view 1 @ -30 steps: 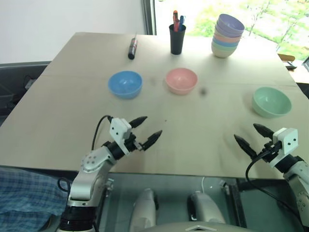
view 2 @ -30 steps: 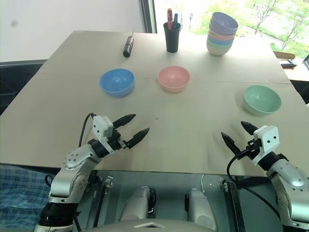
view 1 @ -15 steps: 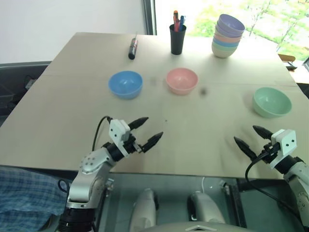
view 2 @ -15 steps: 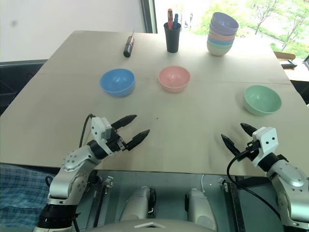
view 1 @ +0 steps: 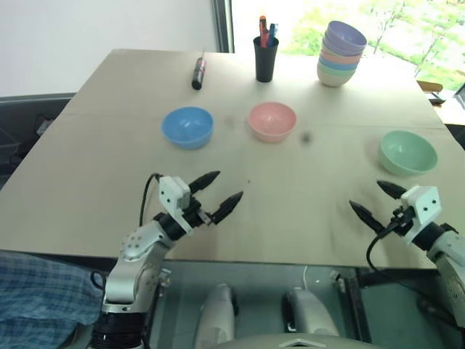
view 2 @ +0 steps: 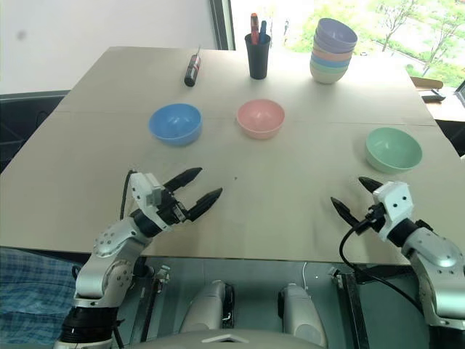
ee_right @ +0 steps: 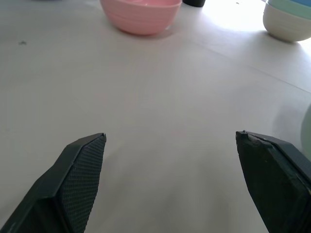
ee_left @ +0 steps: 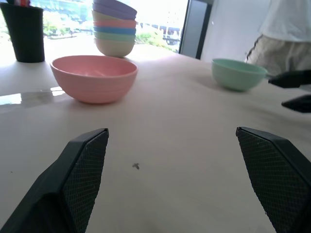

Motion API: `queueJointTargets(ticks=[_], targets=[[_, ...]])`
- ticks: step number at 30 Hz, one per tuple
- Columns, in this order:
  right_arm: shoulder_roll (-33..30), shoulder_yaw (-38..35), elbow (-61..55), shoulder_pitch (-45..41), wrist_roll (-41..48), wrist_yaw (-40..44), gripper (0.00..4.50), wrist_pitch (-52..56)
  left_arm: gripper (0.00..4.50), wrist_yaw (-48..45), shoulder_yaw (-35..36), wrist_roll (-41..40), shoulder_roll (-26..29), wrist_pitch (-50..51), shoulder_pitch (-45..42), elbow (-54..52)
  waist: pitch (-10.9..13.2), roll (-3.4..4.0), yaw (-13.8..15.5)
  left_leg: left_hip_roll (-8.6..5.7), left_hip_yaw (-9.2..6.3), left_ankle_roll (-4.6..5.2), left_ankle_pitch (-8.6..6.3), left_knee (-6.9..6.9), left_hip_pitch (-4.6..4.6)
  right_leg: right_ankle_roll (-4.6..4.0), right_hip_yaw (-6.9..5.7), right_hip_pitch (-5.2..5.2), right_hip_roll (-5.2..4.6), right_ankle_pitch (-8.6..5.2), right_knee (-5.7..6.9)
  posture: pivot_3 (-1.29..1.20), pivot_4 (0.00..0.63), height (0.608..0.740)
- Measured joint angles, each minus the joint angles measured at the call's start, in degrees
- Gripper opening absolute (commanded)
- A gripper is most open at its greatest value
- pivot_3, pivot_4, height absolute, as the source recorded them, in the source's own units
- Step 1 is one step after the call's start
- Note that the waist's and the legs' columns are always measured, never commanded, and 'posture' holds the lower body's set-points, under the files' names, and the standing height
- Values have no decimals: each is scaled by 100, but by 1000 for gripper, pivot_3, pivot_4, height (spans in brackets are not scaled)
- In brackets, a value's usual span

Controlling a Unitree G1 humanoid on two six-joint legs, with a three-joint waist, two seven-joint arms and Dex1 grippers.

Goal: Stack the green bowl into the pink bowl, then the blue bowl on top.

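Bowls apart on the bench, both grippers empty

Bowls of plain round plastic sit singly on the pale wooden bench (view 1: 109, 167). The sky-blue plastic bowl (view 1: 187, 126) stands left of centre, with the salmon-pink plastic bowl (view 1: 272, 121) near it on its right, the two not touching. The mint-green plastic bowl (view 1: 407, 152) lies well apart from both, out toward the bench's right edge. All three are upright and hold nothing.

At the far side stand a tall stack of pastel bowls (view 1: 339, 54), a black cup holding pens (view 1: 266, 57) and a dark marker lying flat (view 1: 197, 74).

The left gripper (view 1: 215, 193) hovers over the near part of the bench, in front of the blue bowl, its two black fingers spread wide apart and gripping nothing. The right gripper (view 1: 376, 201) hovers near the right front edge, just in front of the green bowl without touching it; its fingers also stand wide apart and empty. In the left wrist view a person in a white top and light shorts (ee_left: 284, 39) stands beyond the bench's edge, behind the green bowl.
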Motion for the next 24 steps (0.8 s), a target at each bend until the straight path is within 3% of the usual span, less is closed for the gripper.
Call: queueJointTargets(ticks=[5, 9, 17, 24], targets=[[-289, 504, 79, -826, -371, 27, 4500, 318, 4437, 320, 225, -124, -157, -10, -115, -7, 0, 0, -18, -1, 5, 0, 0, 1, 1, 0, 5, 0, 1, 1, -1, 0, 150, 740], [-386, 1381, 369, -2002, -902, 168, 4500, 536, 4437, 486, 294, -75, -230, -76, -8, -7, 0, 1, -92, 0, 4, 0, 0, 1, 0, 0, 5, -3, 2, 1, 2, 0, 150, 740], [74, 2758, 2238, -4613, -1887, 440, 4500, 960, 4437, 569, 312, -67, -171, -81, 401, -119, 0, 0, -130, 1, 11, 0, 0, -2, -6, -2, 6, -10, 0, 1, -2, 0, 150, 740], [451, 3127, 3626, -5523, -2275, 621, 4500, 491, 4437, 646, 374, -17, -146, -102, 774, -370, 1, -1, -121, 1, 19, 0, 0, -6, -13, -2, 9, -18, -4, 1, -4, 0, 150, 740]])
